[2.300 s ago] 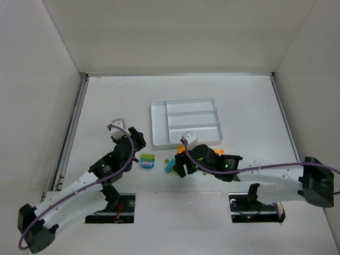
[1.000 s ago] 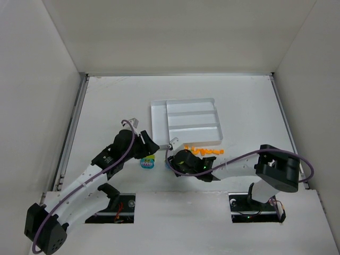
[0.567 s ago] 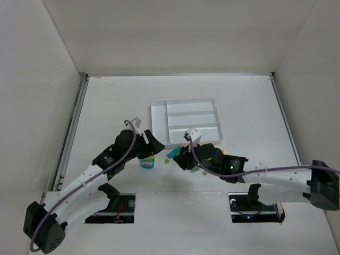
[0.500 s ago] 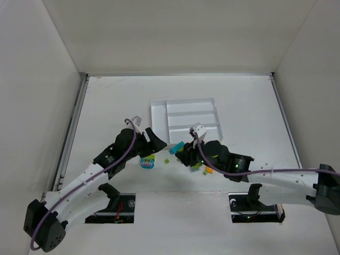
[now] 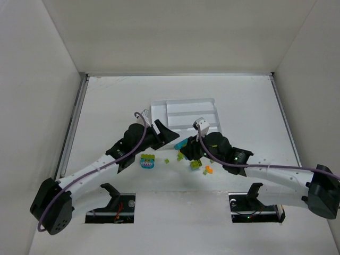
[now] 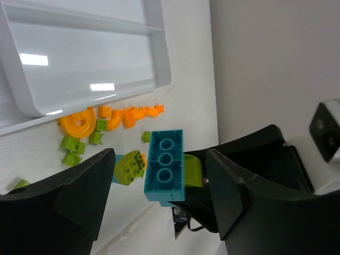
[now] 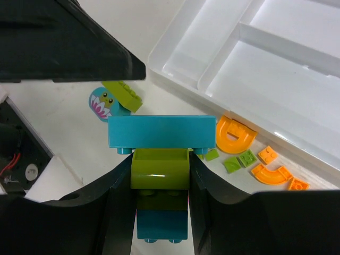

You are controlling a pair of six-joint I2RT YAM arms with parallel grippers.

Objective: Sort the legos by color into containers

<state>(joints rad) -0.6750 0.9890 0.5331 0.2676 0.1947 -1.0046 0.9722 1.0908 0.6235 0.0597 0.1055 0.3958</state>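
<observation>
Nearest the arm bases, a teal-blue round plastic piece printed with a pink flower (image 7: 105,103) lies on the white table (image 5: 117,95). A lime green studded plastic brick (image 7: 123,94) rests against it. To the right, small lime green plastic bricks (image 5: 195,164) and 1 small orange plastic piece (image 5: 208,170) lie loose on the table.

Next comes the right gripper (image 5: 187,147). Its 2 fingers (image 7: 121,207) are clenched on a stack of teal-blue and lime green plastic bricks (image 7: 162,133). The pads press the sides of the lime green middle brick. 1 long teal-blue brick crosses it beyond the fingertips, and 1 more teal-blue brick sits behind it between the fingers. The stack is held above the table, just short of the tray's near rim.

The left gripper (image 5: 167,134) hangs near the tray's near-left corner and faces the stack. Its 2 fingers (image 6: 74,202) are spread wide and grasp nothing. In the left wrist view the stack appears in the gap, touching neither finger.

Beyond these, an orange plastic arch (image 6: 79,123), a row of small orange plastic pieces (image 6: 135,113) and a few lime green plastic bits (image 6: 71,143) lie on the table just beside the tray's near rim.

Farthest is the shallow white rectangular plastic tray (image 5: 183,112), with 1 narrow section on the left and 3 long parallel sections.
</observation>
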